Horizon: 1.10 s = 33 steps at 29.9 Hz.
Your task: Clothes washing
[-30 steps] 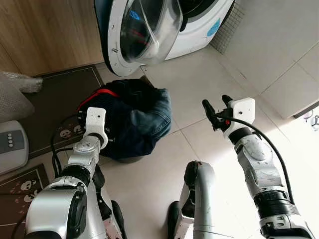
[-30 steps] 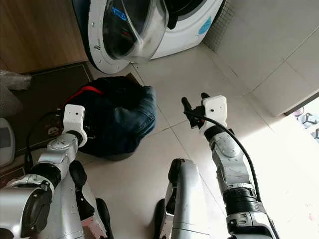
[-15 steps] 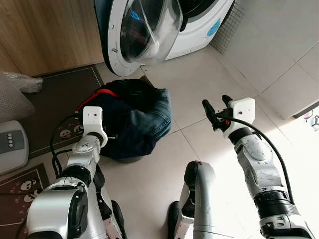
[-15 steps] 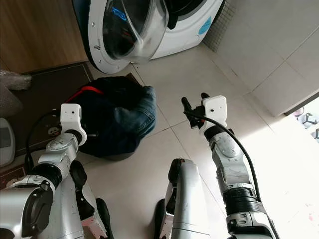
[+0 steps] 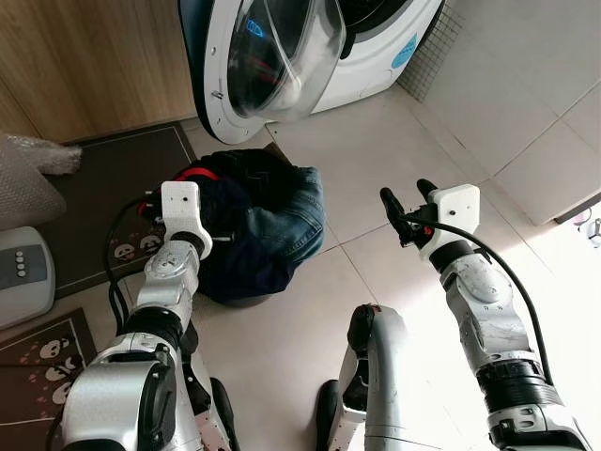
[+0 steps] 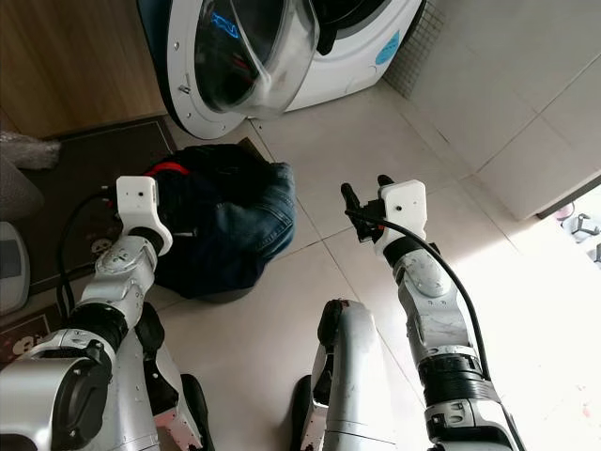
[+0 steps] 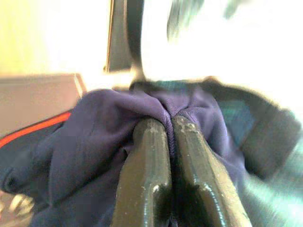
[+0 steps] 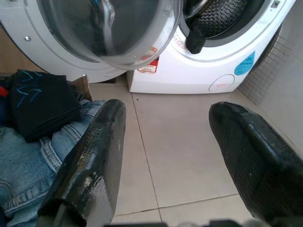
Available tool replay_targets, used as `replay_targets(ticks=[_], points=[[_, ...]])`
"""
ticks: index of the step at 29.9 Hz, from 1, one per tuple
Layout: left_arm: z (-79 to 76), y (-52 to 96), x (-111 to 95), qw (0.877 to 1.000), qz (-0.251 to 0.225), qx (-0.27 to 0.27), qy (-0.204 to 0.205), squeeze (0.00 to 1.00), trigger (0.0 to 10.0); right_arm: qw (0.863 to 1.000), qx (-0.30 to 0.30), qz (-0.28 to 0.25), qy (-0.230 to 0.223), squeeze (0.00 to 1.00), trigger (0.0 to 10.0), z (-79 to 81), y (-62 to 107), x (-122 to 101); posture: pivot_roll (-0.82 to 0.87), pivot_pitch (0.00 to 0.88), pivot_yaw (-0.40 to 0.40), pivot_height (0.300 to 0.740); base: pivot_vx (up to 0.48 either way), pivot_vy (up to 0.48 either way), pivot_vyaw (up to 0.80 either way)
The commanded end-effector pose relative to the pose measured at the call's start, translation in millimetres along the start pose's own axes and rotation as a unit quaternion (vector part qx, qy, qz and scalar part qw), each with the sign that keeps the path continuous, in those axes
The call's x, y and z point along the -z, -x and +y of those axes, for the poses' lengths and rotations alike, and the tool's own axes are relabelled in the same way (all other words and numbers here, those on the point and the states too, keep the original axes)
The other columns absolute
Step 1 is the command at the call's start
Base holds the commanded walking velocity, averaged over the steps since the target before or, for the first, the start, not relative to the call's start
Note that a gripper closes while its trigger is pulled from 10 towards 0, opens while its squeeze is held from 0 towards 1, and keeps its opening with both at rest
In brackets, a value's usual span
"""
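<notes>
My left claw (image 7: 168, 142) is pinched tight on a fold of dark purple cloth (image 7: 118, 127), which bunches up around both fingers (image 7: 144, 175); a red stripe (image 7: 33, 132) runs along the cloth off to one side. That cloth belongs to the laundry heap (image 5: 258, 230) on the floor in front of me, dark garments with jeans (image 5: 296, 211) on the side nearer my right arm. Under and beside the heap, on my left, lies a brown mat (image 5: 103, 193). My right claw (image 5: 406, 209) hangs over bare tile (image 5: 376, 150), well apart from the heap, fingers (image 8: 90, 161) spread wide and holding nothing. Beyond both claws stands the washer (image 6: 362, 47), its round glass door (image 5: 282, 52) swung open toward the heap, and a dark piece (image 8: 194, 40) hangs over the drum's lip.
</notes>
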<state>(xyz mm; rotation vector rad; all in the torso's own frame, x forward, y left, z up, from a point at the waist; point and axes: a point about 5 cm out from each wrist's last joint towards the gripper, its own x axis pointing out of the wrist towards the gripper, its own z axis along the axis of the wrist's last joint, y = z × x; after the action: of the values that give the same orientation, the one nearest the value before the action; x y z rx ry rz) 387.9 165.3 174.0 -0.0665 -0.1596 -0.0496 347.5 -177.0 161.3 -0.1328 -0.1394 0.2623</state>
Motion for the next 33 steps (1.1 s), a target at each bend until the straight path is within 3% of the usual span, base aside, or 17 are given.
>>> replay_targets(ticks=[1,5,7,13,15,33], points=[[-6.9,-0.3,-10,1.000,-0.028,0.007,-0.001,0.00,10.0,1.000,0.005,0.002,0.003,0.00,10.0,-3.6,2.1,2,0.06,0.234,-0.181,0.437,0.000,0.000,0.00],[-10.2,1.3,-23,0.998,-0.069,-0.005,-0.014,0.00,10.0,1.000,0.008,-0.007,-0.003,0.00,10.0,-2.8,0.8,-1,0.06,0.220,-0.173,0.437,0.000,0.000,0.00],[-20.4,4.5,-38,0.993,-0.116,0.009,-0.031,0.00,10.0,1.000,0.008,-0.010,-0.004,0.00,10.0,-1.9,0.4,-2,0.07,0.207,-0.165,0.437,0.000,0.000,0.00],[-39.8,10.2,-54,0.985,-0.161,0.039,-0.048,0.00,10.0,1.000,0.007,-0.010,-0.005,0.00,10.0,-0.4,0.1,-1,0.08,0.196,-0.161,0.437,0.000,0.000,0.00],[-44.7,12.5,-69,0.981,-0.187,0.035,-0.043,0.00,10.0,1.000,0.007,-0.012,-0.005,0.00,10.0,0.5,-0.3,-1,0.08,0.186,-0.156,0.437,0.000,0.000,0.00],[-45.0,12.7,-72,0.980,-0.191,0.035,-0.041,0.00,10.0,1.000,0.007,-0.012,-0.005,0.00,10.0,0.7,-0.4,-1,0.08,0.186,-0.156,0.437,0.000,0.000,0.00]])
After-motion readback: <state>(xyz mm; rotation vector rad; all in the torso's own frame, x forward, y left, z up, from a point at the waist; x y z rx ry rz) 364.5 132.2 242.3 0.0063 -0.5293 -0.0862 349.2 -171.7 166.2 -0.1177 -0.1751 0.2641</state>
